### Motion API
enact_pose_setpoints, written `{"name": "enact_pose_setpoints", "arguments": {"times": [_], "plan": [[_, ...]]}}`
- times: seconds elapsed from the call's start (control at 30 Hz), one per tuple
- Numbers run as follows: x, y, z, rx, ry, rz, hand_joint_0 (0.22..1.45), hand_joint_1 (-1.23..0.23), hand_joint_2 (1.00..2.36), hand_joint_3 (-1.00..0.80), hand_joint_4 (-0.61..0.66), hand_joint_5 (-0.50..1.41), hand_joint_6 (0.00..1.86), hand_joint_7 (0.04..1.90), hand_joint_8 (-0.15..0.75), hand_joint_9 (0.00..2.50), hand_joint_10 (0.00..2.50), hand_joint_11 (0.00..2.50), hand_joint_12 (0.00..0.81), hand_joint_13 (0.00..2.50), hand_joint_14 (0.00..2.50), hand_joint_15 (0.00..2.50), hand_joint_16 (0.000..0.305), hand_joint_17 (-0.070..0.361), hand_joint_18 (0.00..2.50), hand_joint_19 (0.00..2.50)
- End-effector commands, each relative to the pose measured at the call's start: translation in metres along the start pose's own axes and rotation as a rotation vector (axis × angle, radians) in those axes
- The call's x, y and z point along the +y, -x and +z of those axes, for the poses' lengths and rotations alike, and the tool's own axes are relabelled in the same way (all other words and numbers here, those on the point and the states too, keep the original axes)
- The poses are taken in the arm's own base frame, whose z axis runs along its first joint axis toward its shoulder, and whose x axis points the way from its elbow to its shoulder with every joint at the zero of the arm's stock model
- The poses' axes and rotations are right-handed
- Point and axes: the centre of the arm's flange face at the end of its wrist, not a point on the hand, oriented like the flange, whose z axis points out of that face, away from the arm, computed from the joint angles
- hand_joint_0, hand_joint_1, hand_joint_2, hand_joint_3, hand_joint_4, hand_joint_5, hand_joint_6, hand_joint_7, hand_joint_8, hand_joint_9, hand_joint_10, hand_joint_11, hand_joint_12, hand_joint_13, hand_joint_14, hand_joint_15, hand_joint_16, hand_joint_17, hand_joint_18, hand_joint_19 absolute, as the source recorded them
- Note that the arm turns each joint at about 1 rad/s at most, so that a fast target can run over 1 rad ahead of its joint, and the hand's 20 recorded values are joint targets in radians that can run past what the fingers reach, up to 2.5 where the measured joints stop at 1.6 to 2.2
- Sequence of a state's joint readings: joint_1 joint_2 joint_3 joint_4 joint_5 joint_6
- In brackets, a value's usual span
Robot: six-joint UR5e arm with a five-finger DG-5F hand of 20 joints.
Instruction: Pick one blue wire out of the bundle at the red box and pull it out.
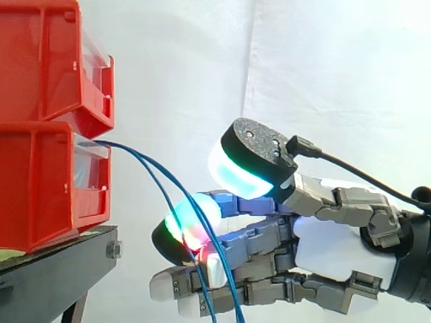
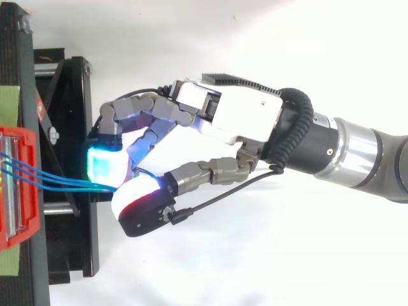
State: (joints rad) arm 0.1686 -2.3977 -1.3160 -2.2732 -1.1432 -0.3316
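Blue wires (image 2: 64,182) run out of the lower red bin (image 1: 47,188), which sits on the black stand (image 1: 54,269). They curve down across the front of the hand (image 2: 236,118). The hand does not grip any wire.

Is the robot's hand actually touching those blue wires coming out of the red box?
Maybe touching, but not gripping. In the top view the blue wires run from the red box straight in between two glowing fingertips of the hand, which stand apart.

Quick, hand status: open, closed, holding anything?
Hand: partly open, not pinching the thin blue wires from the red plastic box between thumb and finger pads.
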Motion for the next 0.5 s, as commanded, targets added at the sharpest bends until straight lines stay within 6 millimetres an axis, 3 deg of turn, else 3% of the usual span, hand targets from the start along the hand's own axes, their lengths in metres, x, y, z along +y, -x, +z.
{"name": "enact_pose_setpoints", "arguments": {"times": [0.0,0.1,0.47], "plan": [[-0.003,-0.003,-0.002,0.000,-0.005,-0.010,0.49,-0.68,1.00,-0.49,0.24,-0.09,0.58,1.35,0.260,0.97,0.03,0.73,0.379,0.53,0.02,0.34,0.060,0.135,0.42,0.35],[-0.033,-0.012,-0.009,0.008,-0.020,-0.006,0.50,-0.68,1.00,-0.47,0.24,-0.09,0.57,1.36,0.258,0.96,0.03,0.73,0.378,0.53,0.01,0.34,0.059,0.134,0.41,0.35],[-0.025,-0.020,-0.004,-0.011,0.042,0.026,0.52,-0.69,1.01,-0.43,0.22,-0.09,0.58,1.35,0.254,0.97,0.03,0.73,0.369,0.53,0.01,0.34,0.057,0.129,0.40,0.36]]}}
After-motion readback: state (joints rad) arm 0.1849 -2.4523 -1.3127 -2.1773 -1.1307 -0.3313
